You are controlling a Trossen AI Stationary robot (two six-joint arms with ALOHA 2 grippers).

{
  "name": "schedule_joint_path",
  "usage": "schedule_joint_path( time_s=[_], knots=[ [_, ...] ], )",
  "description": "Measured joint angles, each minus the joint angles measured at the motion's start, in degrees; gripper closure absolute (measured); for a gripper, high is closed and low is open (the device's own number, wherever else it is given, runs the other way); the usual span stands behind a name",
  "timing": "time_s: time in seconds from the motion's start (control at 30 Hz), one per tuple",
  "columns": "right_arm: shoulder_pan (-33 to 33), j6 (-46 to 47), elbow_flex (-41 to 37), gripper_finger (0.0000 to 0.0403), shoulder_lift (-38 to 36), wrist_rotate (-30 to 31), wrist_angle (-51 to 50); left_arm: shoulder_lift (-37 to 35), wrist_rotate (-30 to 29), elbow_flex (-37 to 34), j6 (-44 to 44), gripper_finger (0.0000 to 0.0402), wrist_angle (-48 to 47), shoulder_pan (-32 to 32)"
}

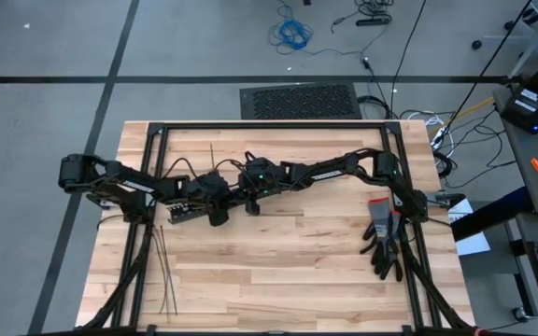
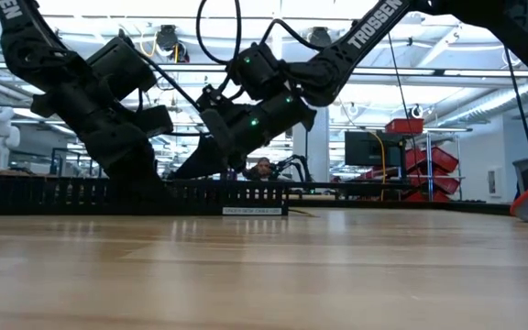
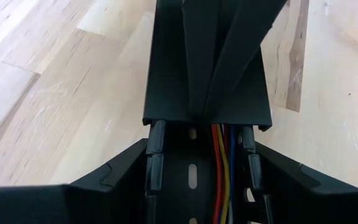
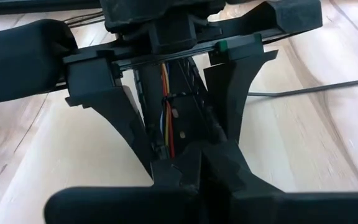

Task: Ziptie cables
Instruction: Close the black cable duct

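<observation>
Left gripper (image 3: pixel 197 180) grasps the duct (image 3: pixel 207 74); right gripper (image 4: pixel 185 168) is clenched above. Those cables (image 3: pixel 221 168) look thin and floppy — best pinched mid-bundle, centre frame.

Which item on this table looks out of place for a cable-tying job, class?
The black gloves, lying in a heap on the table's right side beside the right arm's base, far from the work. The spare zipties lie loose at front left, fanned rather than neatly stacked. Nothing looks spilled or damaged.
</observation>
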Motion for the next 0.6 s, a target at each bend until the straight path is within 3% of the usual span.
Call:
schedule_joint_path(
  time_s=[0.6],
  knots=[
    [-0.8, 0.1, -0.2, 0.0386, -1.9, -0.7, 0.5, 0.0, 0.0, 0.1, 0.0, 0.0165, -0.1, -0.1]
  ],
)
